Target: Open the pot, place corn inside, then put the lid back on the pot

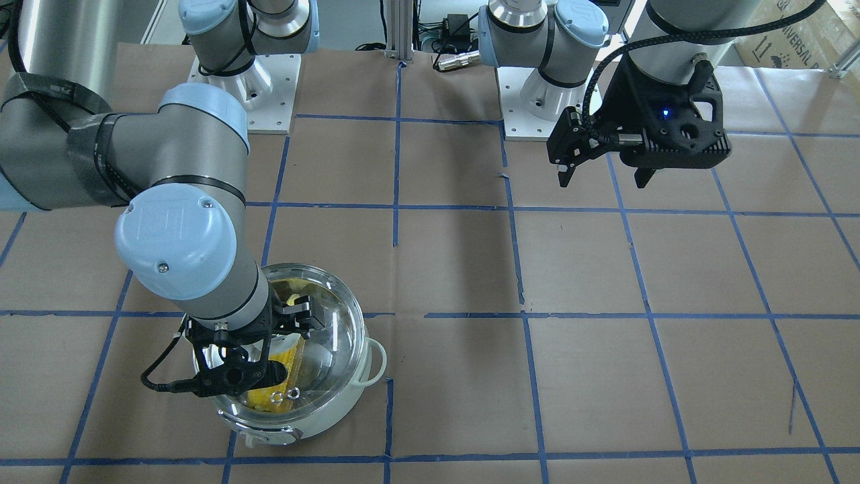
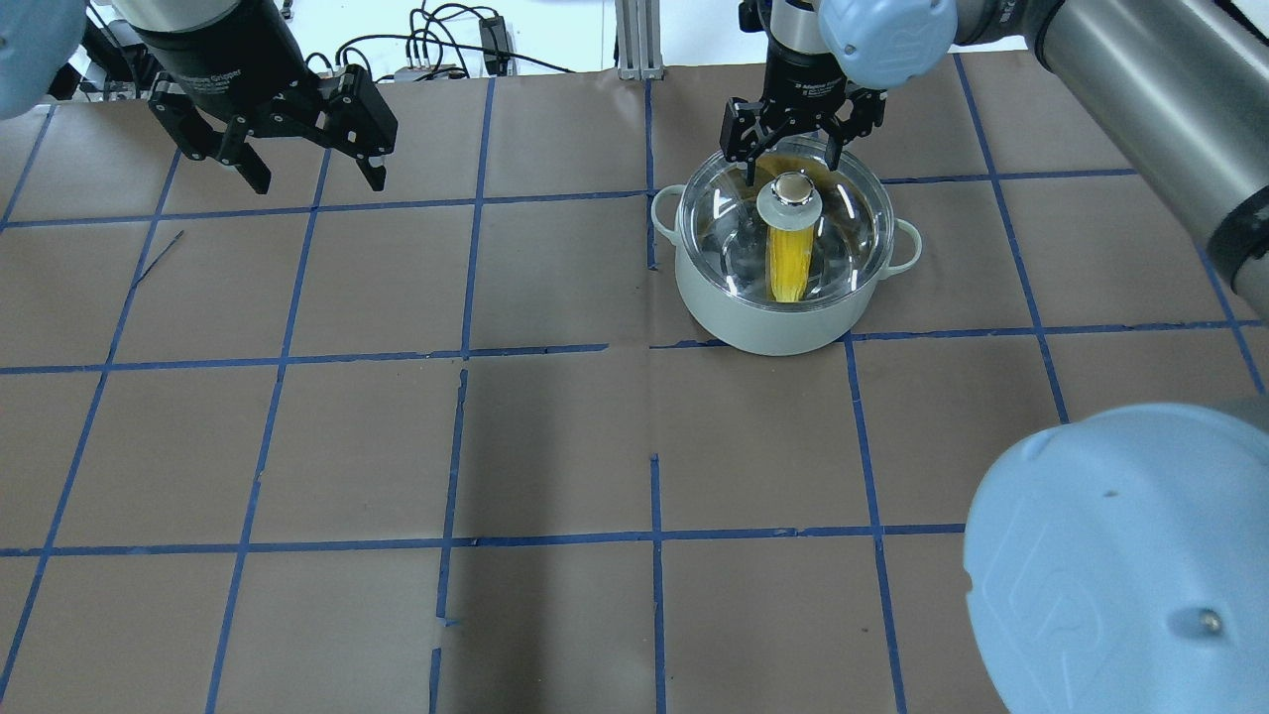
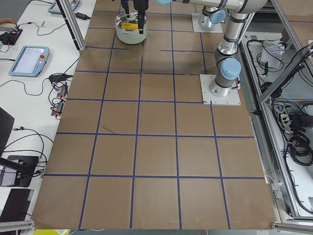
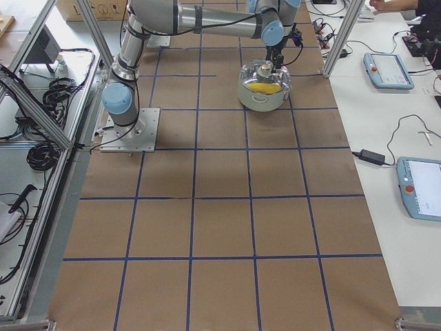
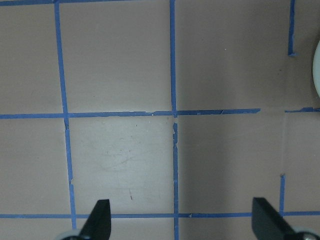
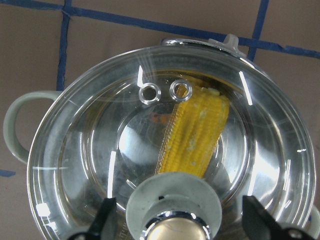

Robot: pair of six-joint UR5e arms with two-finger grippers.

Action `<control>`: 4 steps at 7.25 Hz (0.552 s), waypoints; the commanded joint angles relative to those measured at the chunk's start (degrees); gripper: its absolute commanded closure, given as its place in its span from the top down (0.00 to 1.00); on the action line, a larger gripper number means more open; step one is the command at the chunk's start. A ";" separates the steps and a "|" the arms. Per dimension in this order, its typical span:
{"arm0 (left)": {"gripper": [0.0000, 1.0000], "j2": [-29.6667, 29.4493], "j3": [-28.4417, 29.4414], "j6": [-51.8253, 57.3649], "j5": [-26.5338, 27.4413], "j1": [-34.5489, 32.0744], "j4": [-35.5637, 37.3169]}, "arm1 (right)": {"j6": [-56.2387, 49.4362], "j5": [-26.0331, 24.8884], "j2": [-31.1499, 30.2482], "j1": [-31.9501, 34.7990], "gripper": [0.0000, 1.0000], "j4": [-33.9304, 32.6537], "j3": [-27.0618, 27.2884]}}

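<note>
The round pale mint-white pot (image 2: pixel 783 322) stood on the brown paper-covered worktop (image 2: pixel 555 446), in a far square of its blue tape grid (image 2: pixel 466 278), on the robot's right side. The yellow corn cob (image 2: pixel 788 263) lay inside it, seen through the round clear glass lid (image 2: pixel 843 228). The lid sat on the pot's rim and looked level, though glare made the seating hard to judge.

The right claw (image 2: pixel 793 171) hung directly over the lid with its jaws spread wide. One finger (image 6: pixel 102 220) stood on each side of the pale knob with gaps between, so it gripped nothing. In the front-facing view that arm's wrist and black camera mount covered the knob and part of the lid.

The left claw (image 2: pixel 317 178) hovered well apart from the pot, over bare paper at the far left. Its jaws were likewise wide open and empty. A pale sliver (image 5: pixel 317 70) at the edge of its wrist view was probably the pot's side.

Teach pendants (image 4: pixel 389 69) and a black power brick (image 4: pixel 365 157) lay on the white bench beside the worktop.
</note>
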 commanded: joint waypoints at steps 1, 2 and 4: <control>1.00 0.09 -0.06 0.00 0.00 0.00 -0.04 | 0.06 -0.84 -1.66 -0.06 1.00 0.30 -0.10; 1.00 0.18 0.03 0.00 0.00 0.00 0.05 | 0.06 -0.76 -5.41 0.03 1.00 1.61 0.59; 1.00 0.70 0.03 -0.09 0.09 0.00 -0.04 | 0.06 -0.23 -16.02 -0.85 1.00 4.51 6.63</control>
